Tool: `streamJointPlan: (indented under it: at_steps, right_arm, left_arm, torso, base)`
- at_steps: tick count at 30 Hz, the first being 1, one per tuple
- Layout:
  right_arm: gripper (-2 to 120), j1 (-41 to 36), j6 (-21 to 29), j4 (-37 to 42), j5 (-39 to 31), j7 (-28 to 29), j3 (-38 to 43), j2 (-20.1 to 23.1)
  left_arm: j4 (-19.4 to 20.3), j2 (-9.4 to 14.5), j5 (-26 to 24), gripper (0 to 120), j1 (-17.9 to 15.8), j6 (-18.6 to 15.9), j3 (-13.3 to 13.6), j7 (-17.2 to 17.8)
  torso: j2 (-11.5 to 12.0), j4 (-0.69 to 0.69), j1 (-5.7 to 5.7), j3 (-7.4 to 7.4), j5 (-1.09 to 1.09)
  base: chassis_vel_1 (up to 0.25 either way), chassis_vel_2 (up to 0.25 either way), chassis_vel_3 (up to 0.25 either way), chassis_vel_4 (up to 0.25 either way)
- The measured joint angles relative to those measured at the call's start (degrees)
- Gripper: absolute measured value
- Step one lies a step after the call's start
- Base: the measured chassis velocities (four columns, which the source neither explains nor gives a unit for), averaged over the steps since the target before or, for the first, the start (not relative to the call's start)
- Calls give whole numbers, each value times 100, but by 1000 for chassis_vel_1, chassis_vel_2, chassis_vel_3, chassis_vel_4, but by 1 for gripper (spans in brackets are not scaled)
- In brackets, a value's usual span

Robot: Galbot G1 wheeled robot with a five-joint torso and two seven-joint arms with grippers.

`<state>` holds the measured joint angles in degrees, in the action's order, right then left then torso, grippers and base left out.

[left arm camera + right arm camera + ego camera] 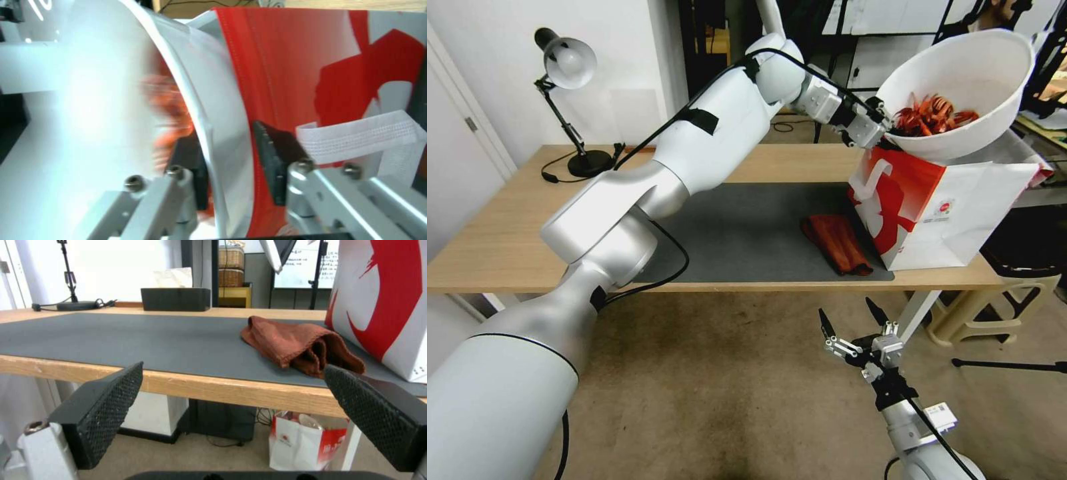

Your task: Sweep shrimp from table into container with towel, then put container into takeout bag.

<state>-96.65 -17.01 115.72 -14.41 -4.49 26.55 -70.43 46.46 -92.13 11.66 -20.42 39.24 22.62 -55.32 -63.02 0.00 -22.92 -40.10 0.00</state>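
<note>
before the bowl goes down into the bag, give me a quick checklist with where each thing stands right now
1. Grip on rim: left gripper is letting go of the container wall, one finger inside, one outside. Not ok.
2. Load: shrimp sit inside the container, which is tilted. Not ok, level it first.
3. Position: container is above the takeout bag. Ok.
4. Bag mouth open wide enough: cannot tell, the container hides it.
5. Handle: the bag's white handle lies beside the outer finger. Not ok, snag risk.
6. Other items: towel lies on the mat beside the bag; right gripper is open, below the table edge. Ok.
</note>
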Motion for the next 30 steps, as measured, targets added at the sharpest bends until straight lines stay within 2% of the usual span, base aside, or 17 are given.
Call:
streamJointPlan:
  at_steps: [2, 4, 7, 8, 10, 11, 14, 17, 18, 19, 20, 23, 24, 26, 27, 28, 30]
  right_arm:
    - [100, -4, 0, 0, 8, -1, -12, -12]
    - [100, -4, 0, 0, 9, -1, -14, -15]
    - [100, -5, 0, 0, 12, -2, -18, -19]
    - [100, -5, 0, 0, 12, -2, -18, -19]
    - [100, -8, 0, 6, 12, -2, -19, -19]
    - [100, -8, 0, 6, 12, -2, -19, -19]
    - [100, -20, 0, 18, 13, -2, -19, -23]
    - [100, -23, 0, 19, 13, -2, -19, -26]
    - [100, -34, 0, 20, 17, -2, -19, -29]
    - [100, -36, -1, 21, 22, -2, -19, -30]
    - [100, -36, -1, 21, 22, -2, -19, -30]
    - [100, -42, -2, 21, 30, -2, -27, -40]
    - [100, -42, -2, 21, 30, -2, -27, -40]
    - [100, -42, -2, 21, 41, 0, -37, -49]
    - [100, -41, -2, 18, 54, 0, -47, -59]
    - [100, -41, -2, 18, 54, 0, -47, -59]
    - [100, -42, -2, 12, 79, 3, -70, -79]
  left_arm:
    - [0, 0, -36, 41, 0, -4, 23, 106]
    - [0, 0, -43, 44, 0, -5, 32, 148]
    - [0, 0, -69, 57, 0, -8, 73, 293]
    - [0, 0, -69, 57, 0, -8, 73, 293]
    - [2, 0, -99, 71, 0, -15, 109, 439]
    - [2, 0, -99, 71, 0, -15, 109, 439]
    - [23, 0, -225, 86, -5, -93, 230, 777]
    - [28, 0, -281, 89, -5, -121, 278, 907]
    - [49, 0, -403, 97, 11, -212, 397, 1326]
    - [60, 0, -517, 99, 30, -263, 456, 1501]
    - [60, 0, -517, 99, 30, -263, 456, 1501]
    - [60, 0, -1104, 100, 80, -394, 720, 2282]
    - [60, 0, -1104, 100, 80, -394, 720, 2282]
    - [56, 0, -1380, 100, 94, -479, 843, 2626]
    - [68, 1, -1626, 100, 105, -607, 978, 2923]
    - [68, 1, -1626, 100, 105, -607, 978, 2923]
    - [189, 60, -2227, 100, 160, -944, 1302, 3518]
  torso:
    - [0, 0, 0, 0, 0]
    - [0, 0, 0, 0, 0]
    - [0, 0, 0, 0, 0]
    - [0, 0, 0, 0, 0]
    - [0, 0, 0, 0, 0]
    - [0, 0, 0, 0, 0]
    - [0, 0, 0, 0, 0]
    - [0, 0, 0, 0, 0]
    - [0, 0, 0, 0, 0]
    - [0, 0, 0, 0, 0]
    - [0, 0, 0, 0, 0]
    - [0, 0, 1, 0, 0]
    - [0, 0, 1, 0, 0]
    - [0, 0, 0, 0, 0]
    - [0, 1, 1, 0, 0]
    - [0, 1, 1, 0, 0]
    - [0, -4, 0, 0, 1]
  base:
    - [0, 0, 0, 0]
    - [0, 0, 0, 0]
    - [0, 0, 0, 0]
    - [0, 0, 0, 0]
    - [0, 0, 0, 0]
    - [0, 0, 0, 0]
    - [0, 0, 0, 0]
    - [0, 0, 0, 0]
    - [0, 0, 0, 0]
    - [0, 0, 0, 0]
    - [0, 0, 0, 0]
    - [0, 0, 0, 0]
    - [0, 0, 0, 0]
    - [0, 0, 0, 0]
    - [0, 0, 0, 0]
    - [0, 0, 0, 0]
    - [0, 0, 0, 0]
